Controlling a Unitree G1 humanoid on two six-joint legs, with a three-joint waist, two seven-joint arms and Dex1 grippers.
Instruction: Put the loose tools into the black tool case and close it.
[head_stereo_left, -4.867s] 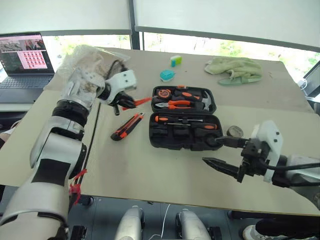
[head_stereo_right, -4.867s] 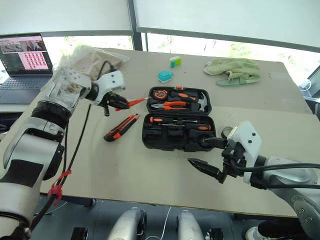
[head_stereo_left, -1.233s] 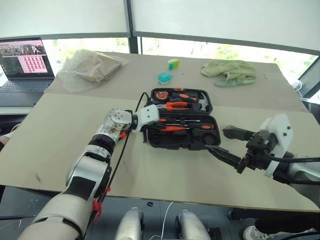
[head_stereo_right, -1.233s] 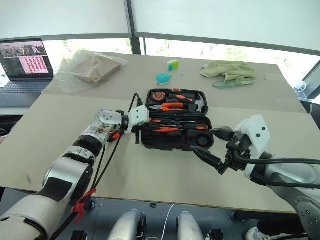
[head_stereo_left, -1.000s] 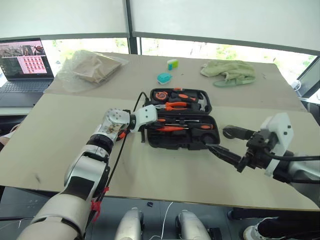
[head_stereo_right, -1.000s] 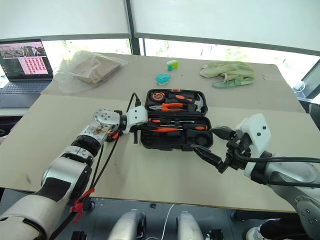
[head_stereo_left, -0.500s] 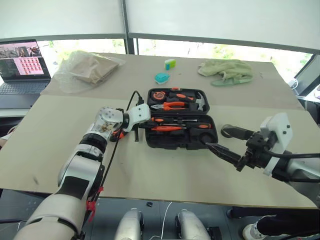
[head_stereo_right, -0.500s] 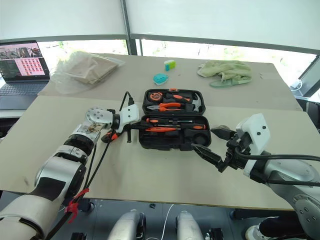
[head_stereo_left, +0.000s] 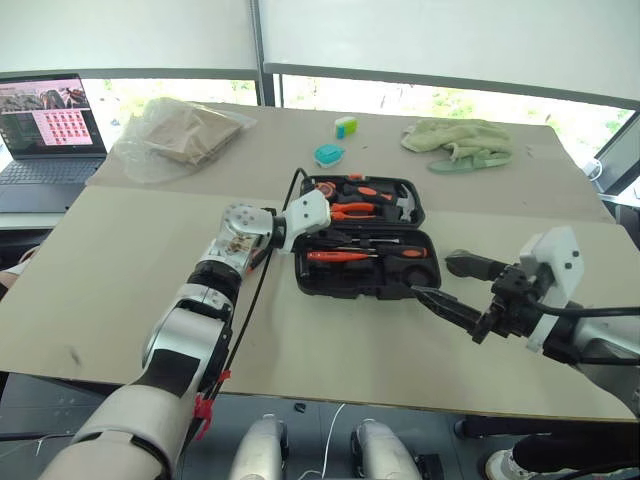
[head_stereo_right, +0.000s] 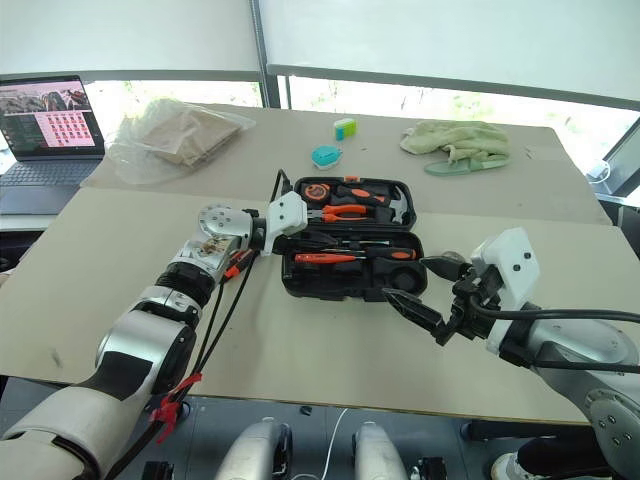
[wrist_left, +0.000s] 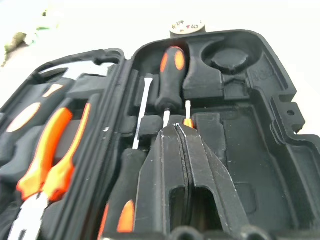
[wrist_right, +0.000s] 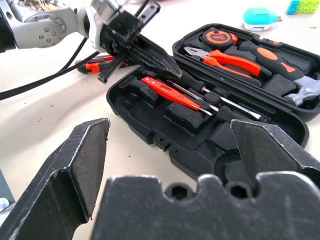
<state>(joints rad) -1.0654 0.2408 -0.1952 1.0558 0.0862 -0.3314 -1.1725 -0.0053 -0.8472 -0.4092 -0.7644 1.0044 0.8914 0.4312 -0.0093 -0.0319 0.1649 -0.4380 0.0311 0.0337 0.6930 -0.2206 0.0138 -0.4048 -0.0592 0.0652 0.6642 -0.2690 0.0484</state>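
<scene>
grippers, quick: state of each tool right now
left tool: closed, empty, tips over the open case
right tool: open, empty, beside the case

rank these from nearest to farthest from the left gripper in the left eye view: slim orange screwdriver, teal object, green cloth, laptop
1. slim orange screwdriver: lying in the near half of the black tool case, just right of the left gripper.
2. teal object: on the table beyond the case.
3. green cloth: far right part of the table.
4. laptop: far left, off the table's edge.
</scene>
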